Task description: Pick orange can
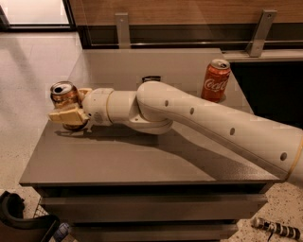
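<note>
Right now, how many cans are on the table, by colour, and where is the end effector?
Orange can: 1
Red can: 1
Total: 2 cans on the table
The end effector is at the orange can, near the table's left edge.

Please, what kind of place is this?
Probably an office break area: grey counter, speckled floor, wood-panelled wall. The gripper is at the orange can, near the counter's left edge.
</note>
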Tool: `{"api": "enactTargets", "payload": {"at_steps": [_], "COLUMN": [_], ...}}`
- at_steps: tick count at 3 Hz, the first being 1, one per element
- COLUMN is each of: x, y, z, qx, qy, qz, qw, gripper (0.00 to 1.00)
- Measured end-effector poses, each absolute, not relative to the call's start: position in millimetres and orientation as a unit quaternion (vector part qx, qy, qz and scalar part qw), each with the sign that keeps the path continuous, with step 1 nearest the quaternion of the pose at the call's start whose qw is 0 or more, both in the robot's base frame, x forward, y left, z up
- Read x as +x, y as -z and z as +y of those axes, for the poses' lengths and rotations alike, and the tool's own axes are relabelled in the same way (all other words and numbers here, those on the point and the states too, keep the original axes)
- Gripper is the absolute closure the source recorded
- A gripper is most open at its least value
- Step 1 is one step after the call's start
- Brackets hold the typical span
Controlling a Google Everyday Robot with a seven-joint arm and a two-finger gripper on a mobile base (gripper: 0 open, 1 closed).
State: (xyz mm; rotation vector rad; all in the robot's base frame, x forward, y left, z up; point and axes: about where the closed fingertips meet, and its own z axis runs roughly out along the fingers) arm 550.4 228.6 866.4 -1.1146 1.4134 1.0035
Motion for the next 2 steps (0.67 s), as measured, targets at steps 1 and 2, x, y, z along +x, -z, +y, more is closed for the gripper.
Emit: {"api": "enactTargets", "payload": {"at_steps": [1, 2], "x": [549.1, 547.4], "y": [-867.0, -867.7], "z": [230.4, 232.9], "qx": [-0.465, -0.467], "qy": [-0.418, -0.419], "qz": [0.587, 0.586], "qw": [0.514, 0.513], "gripper": [0.71, 0.99]}}
